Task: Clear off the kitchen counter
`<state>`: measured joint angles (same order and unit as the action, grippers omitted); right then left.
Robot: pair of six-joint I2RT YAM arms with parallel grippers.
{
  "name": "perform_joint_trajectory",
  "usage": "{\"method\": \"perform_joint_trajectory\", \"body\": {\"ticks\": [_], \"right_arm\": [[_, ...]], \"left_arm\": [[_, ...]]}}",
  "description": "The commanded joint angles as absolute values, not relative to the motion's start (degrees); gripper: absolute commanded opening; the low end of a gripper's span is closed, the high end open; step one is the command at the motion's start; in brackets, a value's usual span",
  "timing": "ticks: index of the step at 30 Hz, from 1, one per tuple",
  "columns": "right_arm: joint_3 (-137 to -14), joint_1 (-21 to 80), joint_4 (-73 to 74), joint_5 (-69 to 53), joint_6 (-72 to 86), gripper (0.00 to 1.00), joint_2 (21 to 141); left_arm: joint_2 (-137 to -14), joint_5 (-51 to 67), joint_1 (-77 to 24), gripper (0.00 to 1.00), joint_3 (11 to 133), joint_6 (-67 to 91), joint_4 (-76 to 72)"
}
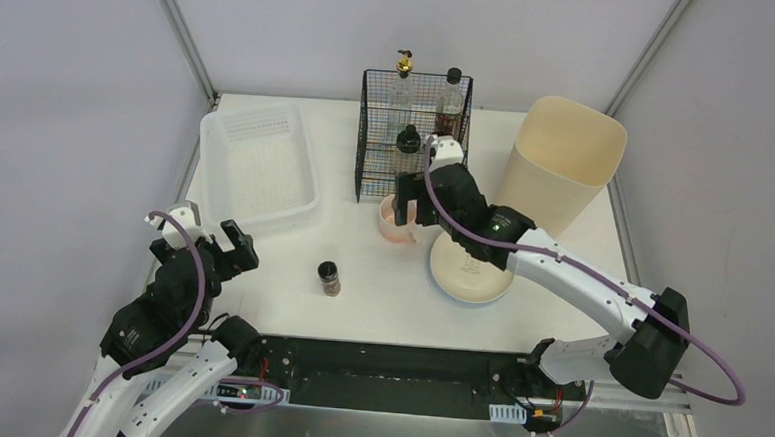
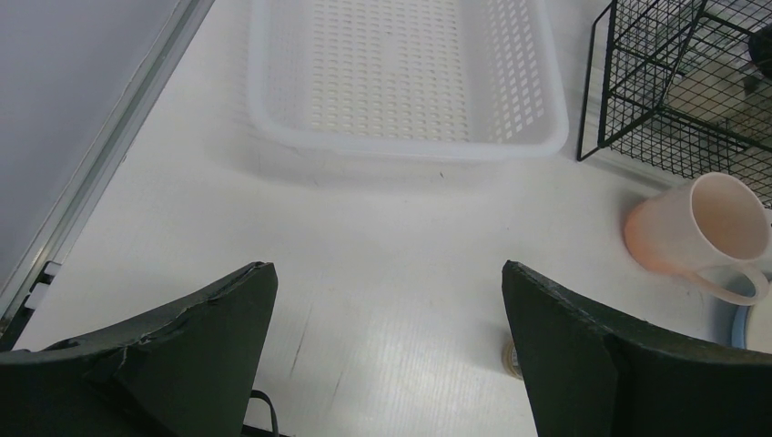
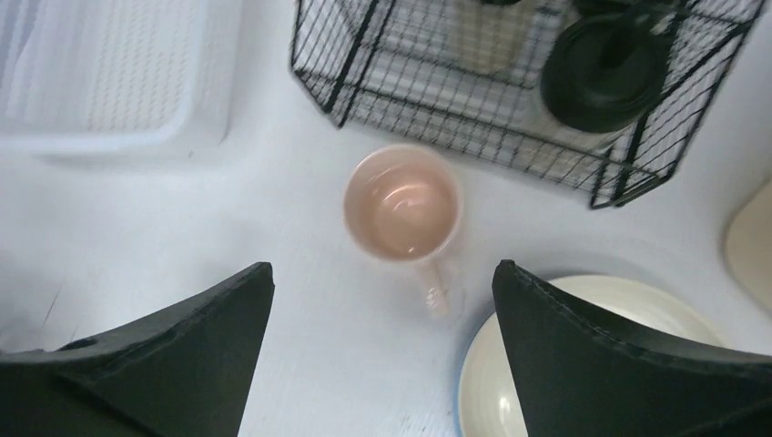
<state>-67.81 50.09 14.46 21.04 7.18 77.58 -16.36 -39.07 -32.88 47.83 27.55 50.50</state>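
left gripper (image 2: 387, 269): fingers spread wide, empty, at near left
translucent white perforated plastic tray (image 1: 259, 167): far left
large flat white kitchen counter (image 1: 379, 308): beneath everything
small dark spice jar (image 1: 329, 278): upright, near centre
pale pink ceramic mug (image 3: 402, 202): upright, just before the black wire rack (image 1: 378, 128)
right gripper (image 3: 382, 266): fingers spread wide, empty, above the mug

Matte white kitchen counter (image 1: 379, 298), perforated plastic tray (image 1: 258, 167), wire rack (image 1: 413, 130).
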Motion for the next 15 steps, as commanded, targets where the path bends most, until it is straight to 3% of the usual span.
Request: {"method": "perform_joint_trajectory", "body": {"ticks": [1,15], "right_arm": [[-65.67,55.83,15.50,17.04,10.35,0.93,73.51],[-72.47,73.83,16.61,20.17,10.12,0.94,86.84]], "left_arm": [[-17.55,-39.46,-32.26,1.00,48.92,27.51,50.90],[-17.57,-39.17,-32.17,1.00,48.88,27.52,50.97]]}}
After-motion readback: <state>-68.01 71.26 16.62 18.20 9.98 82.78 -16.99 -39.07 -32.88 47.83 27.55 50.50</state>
